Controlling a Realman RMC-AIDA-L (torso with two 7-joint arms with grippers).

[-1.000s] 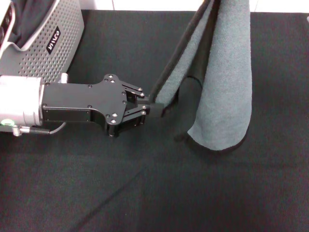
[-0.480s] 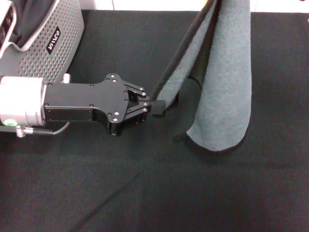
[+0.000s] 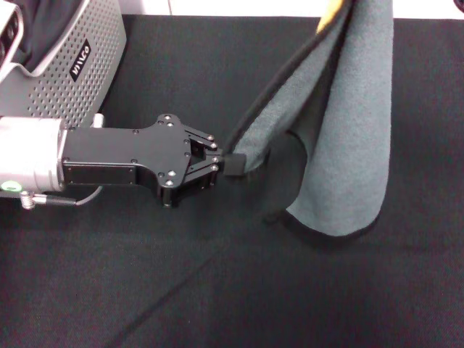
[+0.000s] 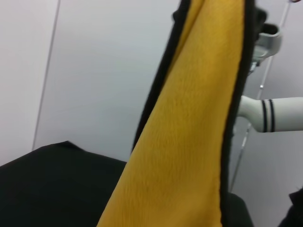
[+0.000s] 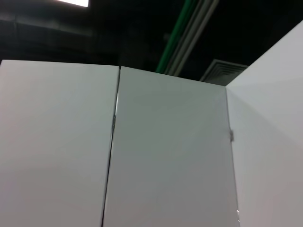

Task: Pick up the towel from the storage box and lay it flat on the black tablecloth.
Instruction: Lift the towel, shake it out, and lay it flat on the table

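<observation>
Tablecloth (image 3: 217,290), black, fills nearly the whole head view. The towel (image 3: 348,130) hangs folded from the upper right of the frame, its rounded lower fold just above the cloth; its other face shows yellow in the left wrist view. The storage box (image 3: 65,65) sits upper left. The left gripper (image 3: 233,164) reaches in level from the left edge, clenched on the towel's black-edged lower corner. The right gripper is out of sight.
</observation>
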